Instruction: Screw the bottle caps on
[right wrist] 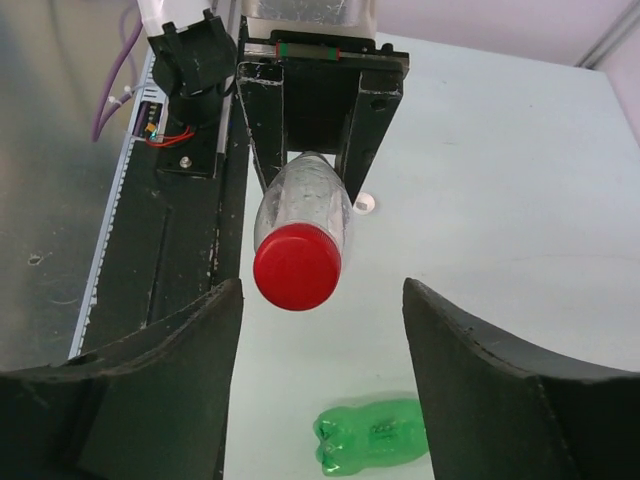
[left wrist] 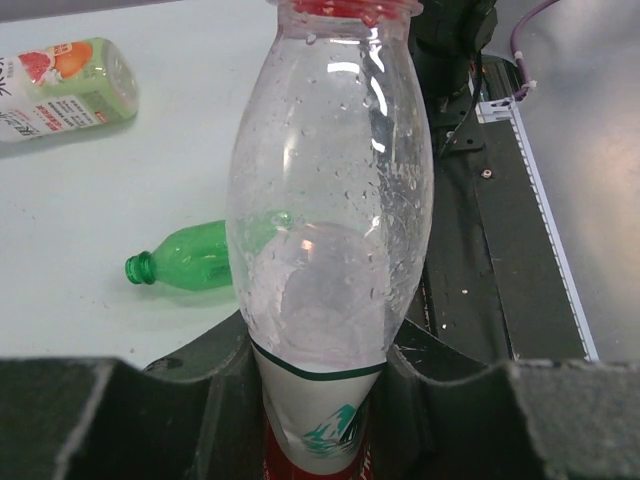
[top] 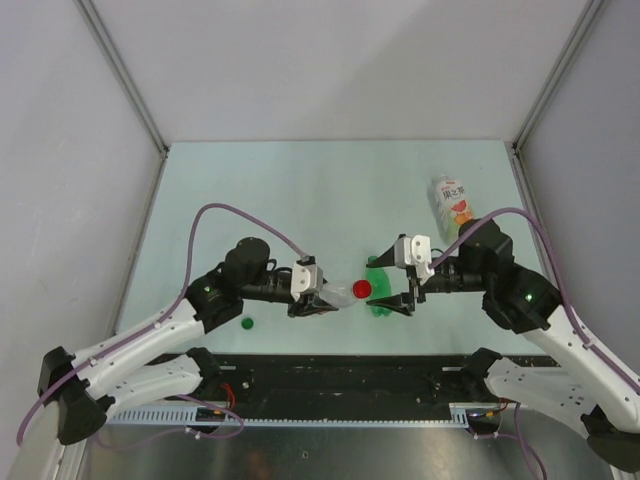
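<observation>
1. The left pincer (top: pixel 318 297) is pressed shut on the lower body of the slim clear bottle (left wrist: pixel 330 200). It holds the bottle roughly level above the worktop (top: pixel 330 190), neck toward the right arm.
2. The red cap (right wrist: pixel 297 266) sits on that bottle's mouth; how tightly cannot be told.
3. The right pincer (right wrist: pixel 322 288) is spread wide, one finger on either side of the red cap and touching neither cap nor bottle.
4. Droplets bead the inside of the held bottle's wall.
5. The small green bottle (right wrist: pixel 375 435) lies on its side on the worktop below the held bottle's capped end, neck uncapped.
6. The white cap (right wrist: pixel 365 203) lies under the held bottle.
7. The green cap (top: pixel 247 322) lies near the held bottle's gripped end.
8. The wider bottle (top: pixel 452 203) lies on its side, well apart.
</observation>
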`<control>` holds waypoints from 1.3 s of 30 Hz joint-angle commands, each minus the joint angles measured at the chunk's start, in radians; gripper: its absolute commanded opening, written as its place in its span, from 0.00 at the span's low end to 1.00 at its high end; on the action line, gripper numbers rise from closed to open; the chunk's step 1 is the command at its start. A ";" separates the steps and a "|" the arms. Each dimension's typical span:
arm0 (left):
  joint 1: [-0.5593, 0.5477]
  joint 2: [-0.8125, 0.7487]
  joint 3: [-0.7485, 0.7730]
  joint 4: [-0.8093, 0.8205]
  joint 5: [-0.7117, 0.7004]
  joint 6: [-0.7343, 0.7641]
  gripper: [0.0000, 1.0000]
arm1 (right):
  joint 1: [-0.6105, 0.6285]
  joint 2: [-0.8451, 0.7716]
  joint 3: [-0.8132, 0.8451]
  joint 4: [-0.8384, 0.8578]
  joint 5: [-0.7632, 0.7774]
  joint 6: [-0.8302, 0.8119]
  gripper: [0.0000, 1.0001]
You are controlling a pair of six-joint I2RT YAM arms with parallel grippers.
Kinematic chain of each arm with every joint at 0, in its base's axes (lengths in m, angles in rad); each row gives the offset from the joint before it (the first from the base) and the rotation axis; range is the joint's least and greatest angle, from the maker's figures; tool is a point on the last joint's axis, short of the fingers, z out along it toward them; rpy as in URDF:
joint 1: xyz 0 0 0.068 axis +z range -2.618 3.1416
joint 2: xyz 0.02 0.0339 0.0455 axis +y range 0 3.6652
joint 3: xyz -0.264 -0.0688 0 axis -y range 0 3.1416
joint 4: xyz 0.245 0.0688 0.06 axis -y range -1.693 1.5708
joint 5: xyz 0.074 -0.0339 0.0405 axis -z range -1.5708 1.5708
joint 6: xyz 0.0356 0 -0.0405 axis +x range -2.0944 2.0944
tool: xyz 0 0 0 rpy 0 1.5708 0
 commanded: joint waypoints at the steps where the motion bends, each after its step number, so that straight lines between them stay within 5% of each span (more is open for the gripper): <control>1: 0.004 -0.016 0.021 0.010 0.041 0.031 0.21 | 0.026 0.016 0.005 0.040 0.008 -0.011 0.66; 8: 0.003 0.016 0.041 0.008 0.004 0.015 0.21 | 0.068 0.041 0.005 0.048 0.089 0.021 0.54; 13: 0.003 0.026 0.049 0.008 -0.016 -0.003 0.20 | 0.090 0.050 0.005 0.048 0.174 0.083 0.25; 19: 0.004 0.026 0.072 0.010 -0.156 -0.048 0.18 | 0.093 0.064 0.004 0.095 0.287 0.276 0.02; 28: -0.025 0.038 0.083 0.090 -0.472 -0.148 0.16 | 0.035 0.107 -0.007 0.173 0.566 0.984 0.00; 39: -0.064 0.023 -0.017 0.283 -0.643 -0.202 0.14 | 0.014 0.147 -0.025 0.209 0.819 1.243 0.00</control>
